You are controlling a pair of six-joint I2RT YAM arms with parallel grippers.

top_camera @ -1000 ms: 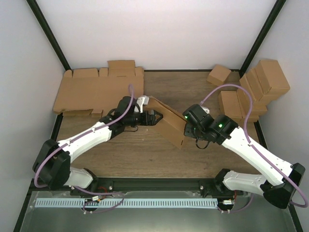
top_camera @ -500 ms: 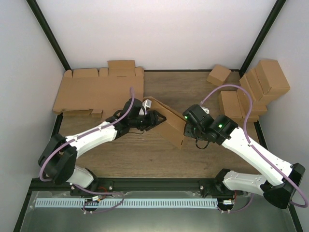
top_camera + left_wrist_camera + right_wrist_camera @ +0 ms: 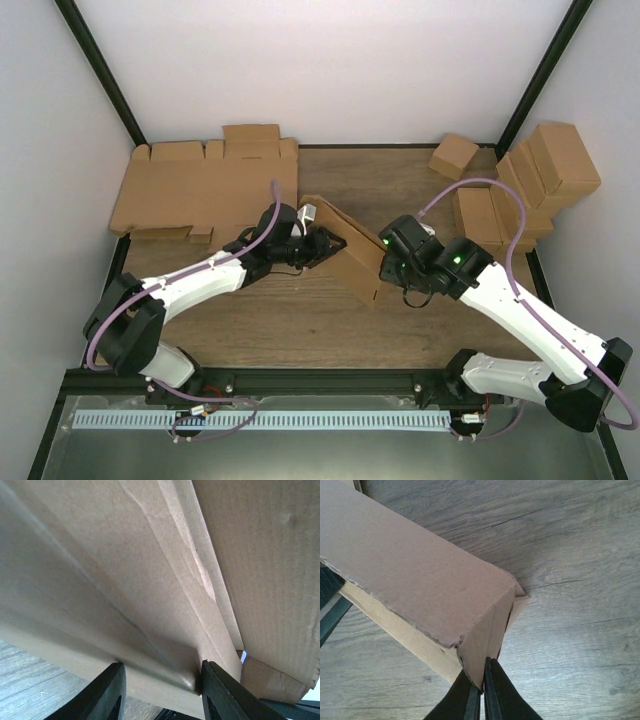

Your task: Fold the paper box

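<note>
Cardboard paper box (image 3: 350,256), wrist views: right claw (image 3: 483,685) pinches corner; left claw (image 3: 161,677) grip unclear.

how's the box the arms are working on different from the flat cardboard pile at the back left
The paper box is partly folded, with its walls raised, and sits diagonally at centre. The flat cardboard blanks lie unfolded in the far left corner. The right gripper pinches the paper box's end and the left gripper straddles one wall, while nothing touches the blanks. Both are plain brown cardboard.
</note>
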